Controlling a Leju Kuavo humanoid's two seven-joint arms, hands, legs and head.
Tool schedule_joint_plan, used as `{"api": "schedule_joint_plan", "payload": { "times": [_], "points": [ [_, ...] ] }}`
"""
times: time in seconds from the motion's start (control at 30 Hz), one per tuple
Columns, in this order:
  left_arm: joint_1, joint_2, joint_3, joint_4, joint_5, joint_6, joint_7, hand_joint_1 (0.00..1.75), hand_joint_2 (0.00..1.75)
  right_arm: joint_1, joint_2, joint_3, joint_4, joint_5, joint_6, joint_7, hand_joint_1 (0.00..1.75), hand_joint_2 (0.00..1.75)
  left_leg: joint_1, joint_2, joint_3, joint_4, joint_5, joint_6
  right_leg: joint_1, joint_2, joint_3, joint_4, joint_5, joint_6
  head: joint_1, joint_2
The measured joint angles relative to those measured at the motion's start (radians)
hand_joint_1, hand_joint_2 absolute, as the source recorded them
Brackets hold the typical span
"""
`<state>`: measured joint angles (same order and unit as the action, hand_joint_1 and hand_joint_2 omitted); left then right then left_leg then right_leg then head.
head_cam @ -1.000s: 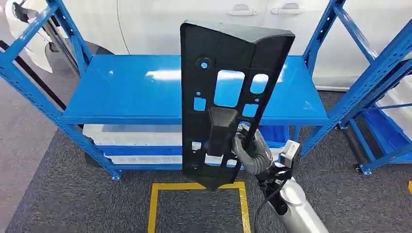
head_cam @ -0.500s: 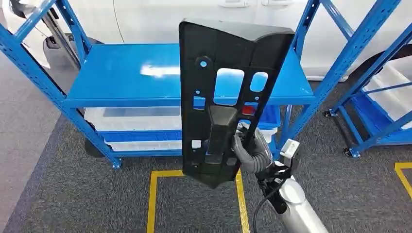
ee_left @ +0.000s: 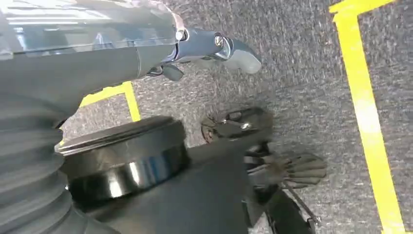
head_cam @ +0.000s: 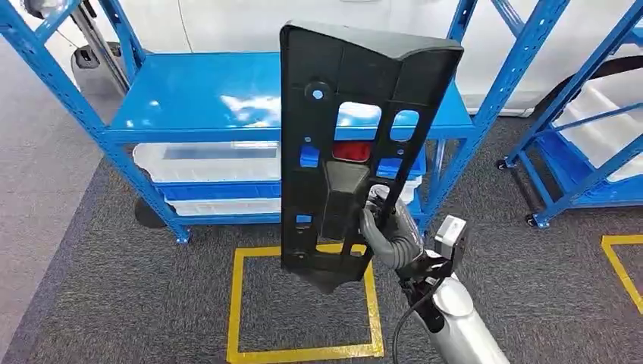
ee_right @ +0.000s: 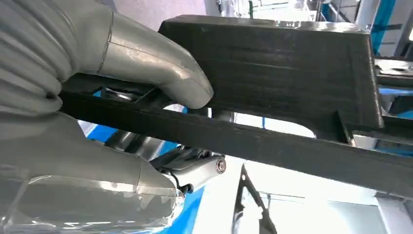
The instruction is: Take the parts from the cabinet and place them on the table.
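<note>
1. Your right hand [head_cam: 383, 227] grips the black panel [head_cam: 352, 144] low down; it stands upright above the hand.
2. I cannot tell how your left hand [ee_left: 214, 48] is set.
3. Keep the tall panel steady past the blue rack [head_cam: 205, 106] beyond it.

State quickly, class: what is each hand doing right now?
Left hand: holds nothing; whether its fingers are apart or curled cannot be told.
Right hand: grips the black plastic panel, held upright.
</note>
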<state>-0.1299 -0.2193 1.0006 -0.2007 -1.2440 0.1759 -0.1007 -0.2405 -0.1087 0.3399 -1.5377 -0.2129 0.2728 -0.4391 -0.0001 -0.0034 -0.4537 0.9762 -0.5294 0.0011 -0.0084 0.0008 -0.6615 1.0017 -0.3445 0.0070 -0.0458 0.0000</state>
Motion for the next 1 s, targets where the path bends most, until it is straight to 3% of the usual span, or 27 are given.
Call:
{"api": "schedule_joint_plan", "payload": {
  "times": [0.07,0.1,0.13,0.2,0.23,0.27,0.3,0.33,0.37,0.4,0.43,0.47,0.53,0.57,0.6,0.63,0.7,0.73,0.77,0.8,0.83,0.87,0.9,0.93,0.97,1.0],
  "points": [
    [0.004,0.0,0.0,0.0,0.0,0.0,0.001,0.0,1.75,0.002,0.002,0.0,0.0,0.0,0.0,0.0,1.75,1.75,0.003,0.002,-0.012,-0.003,0.022,0.014,0.002,0.002,-0.004,-0.01,0.023,0.016,0.0,0.0],
    [0.001,0.0,0.0,0.001,0.0,0.001,0.001,0.0,1.75,0.003,0.002,-0.002,0.0,0.0,0.0,0.0,1.75,1.75,0.006,0.012,-0.024,-0.005,0.036,0.022,-0.006,0.005,-0.014,0.005,-0.01,0.016,0.0,0.0],
    [0.001,0.0,0.0,0.001,0.001,0.001,0.0,0.0,1.75,0.003,0.002,-0.004,0.0,0.0,0.0,0.001,1.75,1.75,0.006,0.012,-0.04,-0.005,0.044,0.032,-0.005,0.003,-0.03,0.045,-0.073,0.018,0.0,0.0],
    [0.002,0.0,0.001,0.001,0.008,0.0,-0.012,0.0,1.75,0.003,0.002,-0.005,0.0,0.0,0.0,0.002,1.75,1.75,0.005,0.013,-0.07,-0.005,0.069,0.033,-0.006,0.003,-0.07,0.196,-0.199,0.026,0.0,0.0],
    [0.003,0.0,0.001,0.001,0.01,-0.005,-0.016,0.0,1.75,0.004,0.002,-0.005,0.0,0.0,0.0,0.002,1.75,1.75,0.004,0.014,-0.087,-0.004,0.082,0.032,-0.006,0.003,-0.086,0.273,-0.219,0.029,0.0,0.0],
    [0.004,0.0,0.001,0.001,0.01,-0.01,-0.019,0.0,1.75,0.004,0.002,-0.005,0.0,0.0,0.0,0.002,1.75,1.75,0.003,0.016,-0.102,-0.003,0.092,0.031,-0.006,0.002,-0.091,0.323,-0.202,0.03,0.0,0.0],
    [0.004,0.0,0.001,0.001,0.01,-0.012,-0.021,0.0,1.75,0.005,0.002,-0.005,0.0,0.0,0.0,0.002,1.75,1.75,0.003,0.017,-0.116,-0.001,0.102,0.029,-0.006,0.002,-0.08,0.334,-0.162,0.03,0.0,0.0],
    [0.004,0.0,0.001,0.001,0.008,-0.013,-0.021,0.0,1.75,0.005,0.002,-0.005,0.0,0.0,0.001,0.003,1.75,1.75,0.002,0.018,-0.129,0.001,0.111,0.027,-0.006,0.002,-0.046,0.302,-0.118,0.028,0.0,0.0],
    [0.004,0.0,0.001,0.001,0.007,-0.013,-0.021,0.0,1.75,0.005,0.002,-0.006,0.0,0.0,0.002,0.004,1.75,1.75,0.002,0.018,-0.14,0.005,0.117,0.024,-0.006,0.001,0.014,0.226,-0.094,0.024,0.0,0.0],
    [0.003,0.0,0.001,0.001,0.006,-0.012,-0.021,0.0,1.75,0.004,0.002,-0.008,0.0,0.0,0.002,0.006,1.75,1.75,0.002,0.021,-0.146,0.01,0.122,0.021,-0.005,-0.006,0.09,0.122,-0.098,0.02,0.0,0.0],
    [0.004,0.0,0.001,0.001,0.003,-0.012,-0.021,0.0,1.75,0.002,0.002,-0.01,-0.001,0.002,0.003,0.01,1.75,1.75,-0.006,0.027,-0.15,0.017,0.124,0.019,0.006,-0.042,0.149,0.026,-0.143,0.014,0.0,0.0],
    [0.005,0.0,0.001,0.001,0.0,-0.012,-0.022,0.0,1.75,-0.002,0.003,-0.011,-0.001,0.002,0.005,0.016,1.75,1.75,-0.006,0.029,-0.152,0.02,0.128,0.014,0.009,-0.045,0.172,-0.011,-0.164,0.003,0.0,0.0],
    [0.007,0.0,0.0,0.001,-0.002,-0.012,-0.022,0.0,1.75,-0.002,0.003,-0.011,-0.001,-0.002,0.01,0.024,1.75,1.75,-0.003,0.042,-0.152,0.019,0.135,0.003,0.011,-0.031,0.161,-0.01,-0.16,-0.01,0.0,0.0],
    [0.007,0.0,0.0,0.001,-0.004,-0.012,-0.021,0.0,1.75,0.001,0.003,-0.014,-0.001,-0.003,0.014,0.028,1.75,1.75,-0.004,0.052,-0.152,0.018,0.139,-0.005,0.008,-0.021,0.157,-0.015,-0.151,-0.022,0.0,0.0],
    [0.006,0.0,0.0,0.001,-0.005,-0.011,-0.021,0.0,1.75,0.002,0.003,-0.015,-0.001,-0.004,0.015,0.03,1.75,1.75,0.0,0.044,-0.161,0.029,0.128,-0.012,0.002,-0.018,0.156,-0.019,-0.141,-0.03,0.0,0.0],
    [0.006,0.0,0.0,0.001,-0.007,-0.011,-0.021,0.0,1.75,0.001,0.003,-0.015,-0.001,-0.004,0.015,0.03,1.75,1.75,0.0,0.027,-0.175,0.066,0.087,-0.015,0.002,-0.009,0.149,-0.019,-0.134,-0.038,0.0,0.0],
    [0.009,0.0,0.0,0.001,-0.008,-0.011,-0.019,0.0,1.75,0.005,0.005,-0.015,-0.001,-0.005,0.016,0.031,1.75,1.75,0.003,0.015,-0.23,0.217,-0.006,-0.022,0.004,0.005,0.135,-0.018,-0.124,-0.043,0.0,0.0],
    [0.01,0.0,0.0,0.001,-0.008,-0.011,-0.018,0.0,1.75,0.008,0.005,-0.015,-0.001,-0.005,0.016,0.031,1.75,1.75,0.004,0.014,-0.259,0.297,-0.04,-0.024,0.005,0.014,0.127,-0.016,-0.119,-0.043,0.0,0.0],
    [0.01,0.0,0.0,0.001,-0.008,-0.011,-0.017,0.0,1.75,0.012,0.004,-0.016,-0.001,-0.008,0.017,0.032,1.75,1.75,0.004,0.014,-0.274,0.345,-0.05,-0.025,0.005,0.025,0.119,-0.013,-0.115,-0.042,0.0,0.0],
    [0.01,0.0,0.0,0.001,-0.008,-0.009,-0.016,0.0,1.75,0.015,0.005,-0.017,-0.001,-0.008,0.018,0.033,1.75,1.75,0.004,0.014,-0.263,0.336,-0.033,-0.024,0.005,0.033,0.114,-0.01,-0.113,-0.041,0.0,0.0],
    [0.01,0.001,0.0,0.001,-0.009,-0.008,-0.015,0.0,1.75,0.018,0.004,-0.019,-0.001,-0.01,0.018,0.034,1.75,1.75,0.004,0.013,-0.228,0.282,0.002,-0.021,0.006,0.044,0.111,-0.006,-0.112,-0.039,0.0,0.0],
    [0.01,0.001,0.0,0.001,-0.01,-0.008,-0.014,0.0,1.75,0.018,0.004,-0.021,-0.001,-0.011,0.018,0.035,1.75,1.75,0.004,0.005,-0.179,0.199,0.043,-0.015,0.006,0.054,0.11,-0.003,-0.111,-0.038,0.0,0.0],
    [0.01,0.001,0.0,0.001,-0.011,-0.006,-0.014,0.0,1.75,0.018,0.005,-0.022,-0.002,-0.013,0.018,0.035,1.75,1.75,0.003,-0.019,-0.126,0.102,0.079,-0.007,0.007,0.063,0.11,-0.001,-0.111,-0.038,0.0,0.0],
    [0.01,0.005,0.0,0.001,-0.011,-0.005,-0.014,0.0,1.75,0.018,0.005,-0.023,-0.003,-0.016,0.018,0.036,1.75,1.75,0.005,-0.077,-0.093,0.042,0.072,0.005,0.003,0.071,0.104,0.0,-0.11,-0.034,0.0,0.0],
    [0.012,0.005,0.0,0.001,-0.011,-0.005,-0.013,0.0,1.75,0.016,0.005,-0.025,-0.004,-0.017,0.019,0.037,1.75,1.75,0.007,-0.084,-0.085,0.024,0.075,0.001,0.004,0.081,0.098,0.001,-0.105,-0.025,0.0,0.0],
    [0.011,0.005,0.0,0.001,-0.014,-0.005,-0.011,0.0,1.75,0.019,0.005,-0.026,-0.007,-0.02,0.018,0.037,1.75,1.75,0.004,-0.074,-0.086,0.02,0.076,0.001,-0.002,0.092,0.094,0.001,-0.099,-0.017,0.0,0.0]
  ]
}}
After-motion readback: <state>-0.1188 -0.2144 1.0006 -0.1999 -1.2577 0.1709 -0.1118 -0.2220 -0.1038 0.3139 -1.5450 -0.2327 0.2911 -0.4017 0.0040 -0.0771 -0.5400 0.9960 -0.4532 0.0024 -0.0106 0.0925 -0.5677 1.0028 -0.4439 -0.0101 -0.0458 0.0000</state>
